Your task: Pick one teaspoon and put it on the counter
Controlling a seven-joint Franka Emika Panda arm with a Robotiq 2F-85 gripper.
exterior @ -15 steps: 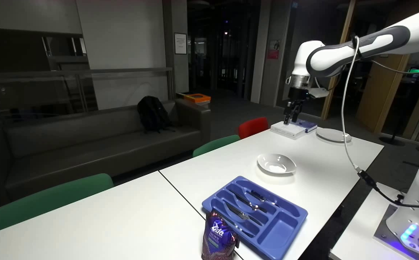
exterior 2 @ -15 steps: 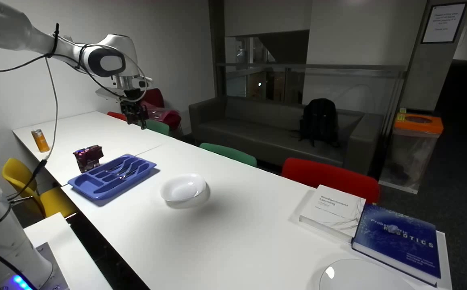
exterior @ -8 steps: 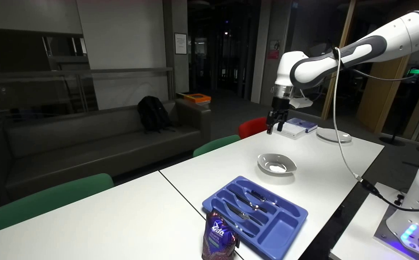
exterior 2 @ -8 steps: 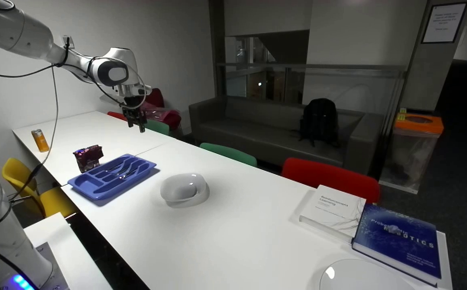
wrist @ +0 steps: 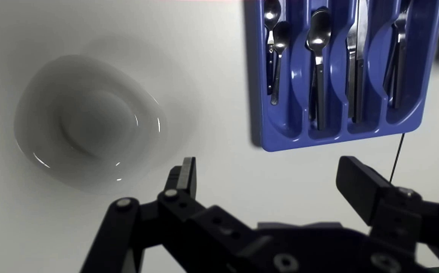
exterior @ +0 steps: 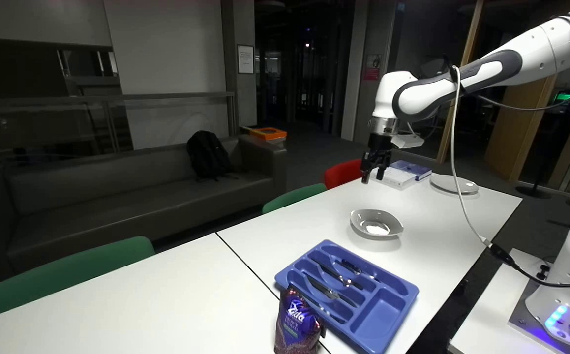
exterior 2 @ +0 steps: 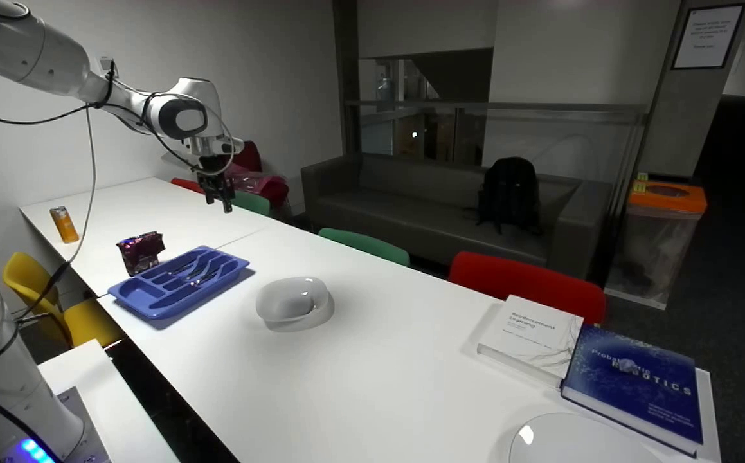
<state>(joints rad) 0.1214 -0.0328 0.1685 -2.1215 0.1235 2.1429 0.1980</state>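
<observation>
In the wrist view, a slim grey metal teaspoon [wrist: 278, 60] lies in the outermost compartment of the blue cutlery tray [wrist: 285, 146], against a similar small spoon with a dark handle. The tray stands on the white counter [wrist: 219, 94] and shows in both exterior views [exterior: 380, 314] [exterior 2: 137, 292]. There the teaspoon is too small to tell apart from the other cutlery. My gripper [wrist: 268, 172] is open and empty, its fingers wide apart. It points down, well above the counter, past the bowl from the tray in an exterior view [exterior: 373, 175]. It also shows here [exterior 2: 219, 200].
A white bowl [exterior: 375, 222] stands beside the tray. A dark purple packet [exterior: 297, 324] stands upright at the tray's other side. Books [exterior 2: 533, 334] and a round plate [exterior: 454, 184] lie at the table's end. An orange can [exterior 2: 63, 225] stands farther off. A cable [exterior: 457, 162] hangs from the arm.
Over the last second, the arm and gripper have moved lower and toward the bowl and tray side. Over the last half second they have hardly moved. The tray, cutlery and bowl have stayed put.
</observation>
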